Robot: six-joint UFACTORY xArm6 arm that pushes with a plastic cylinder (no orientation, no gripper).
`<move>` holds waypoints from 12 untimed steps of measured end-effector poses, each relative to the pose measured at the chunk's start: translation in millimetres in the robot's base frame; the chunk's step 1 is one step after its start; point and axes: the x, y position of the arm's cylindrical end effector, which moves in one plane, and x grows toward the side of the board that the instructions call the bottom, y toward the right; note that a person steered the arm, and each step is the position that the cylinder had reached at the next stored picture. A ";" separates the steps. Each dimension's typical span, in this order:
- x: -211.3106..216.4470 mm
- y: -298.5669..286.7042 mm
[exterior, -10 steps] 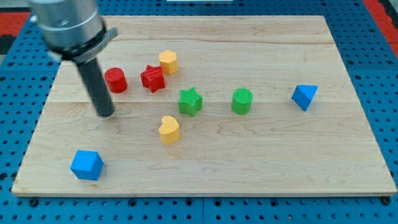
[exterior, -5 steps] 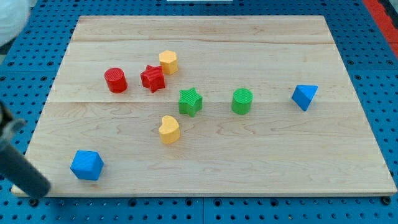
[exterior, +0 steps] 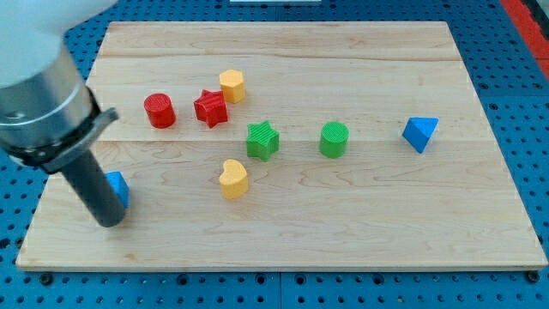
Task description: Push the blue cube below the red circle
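Note:
The blue cube sits near the board's left side, mostly hidden behind my dark rod; only its right part shows. My tip rests on the board just below and left of the cube, touching it or nearly so. The red circle stands above and a little to the right of the cube, well apart from it.
A red star and a yellow block sit right of the red circle. A yellow heart, green star, green cylinder and blue triangular block lie further right. The wooden board sits on blue pegboard.
My rod swung from beside the red circle to the lower left corner, then came in under the blue cube. The cube has moved up the board from its lower spot.

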 end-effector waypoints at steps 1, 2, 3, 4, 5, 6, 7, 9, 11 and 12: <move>-7.0 -3.1; -19.6 -3.6; -24.2 -36.0; -46.4 -31.0; -61.7 -15.5; -61.7 -4.2; -43.9 2.5; -80.4 32.1; -39.1 61.3; -39.1 51.0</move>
